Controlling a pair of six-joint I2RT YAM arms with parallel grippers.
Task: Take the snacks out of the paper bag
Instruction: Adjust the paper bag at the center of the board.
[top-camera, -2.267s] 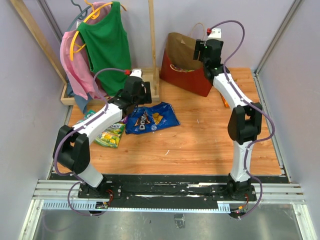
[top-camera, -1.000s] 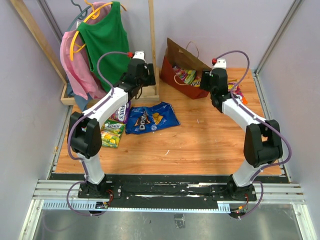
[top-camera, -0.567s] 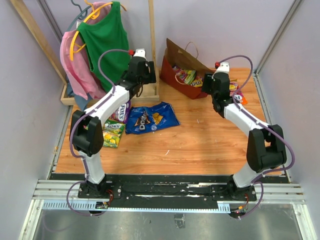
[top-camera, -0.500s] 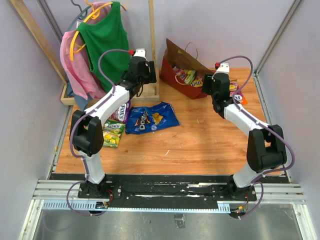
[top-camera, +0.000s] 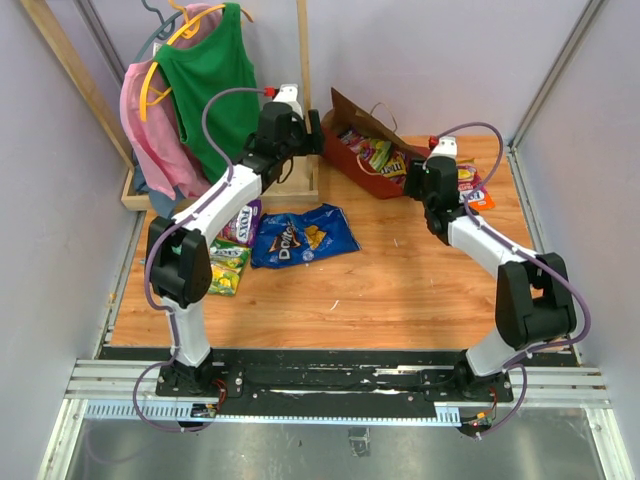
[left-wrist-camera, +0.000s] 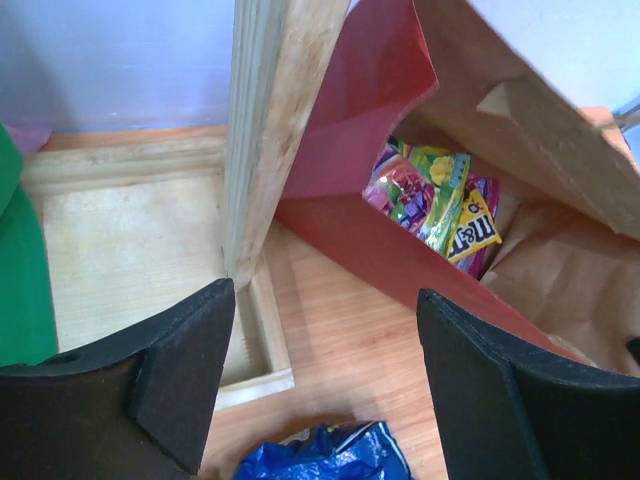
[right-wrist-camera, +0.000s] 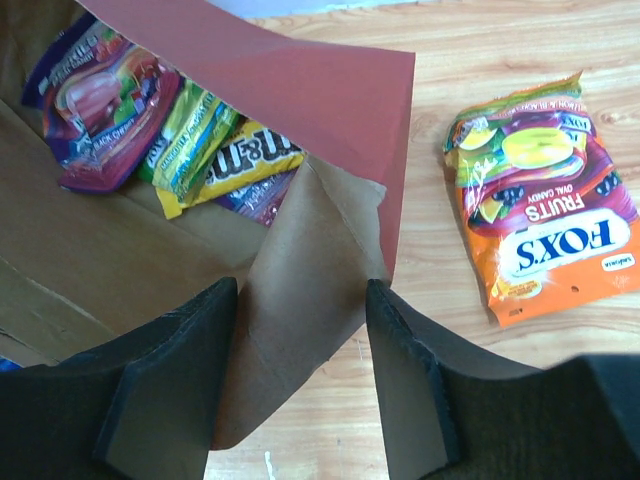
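Red paper bag (right-wrist-camera: 300, 90): 4 snacks (right-wrist-camera: 235, 150) inside, 1 orange packet (right-wrist-camera: 540, 220) beside; left jaws spread, right jaws half open.

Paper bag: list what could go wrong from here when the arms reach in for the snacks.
1. The left gripper hangs open right by the wooden rack post. Heading for the paper bag, a finger might clip the post.
2. The bag's brown folded lip sits between the fingers of the half-open right gripper. Closing here would likely pinch paper and drag the bag.
3. The Fox's packet lies beside the bag and could get shoved.
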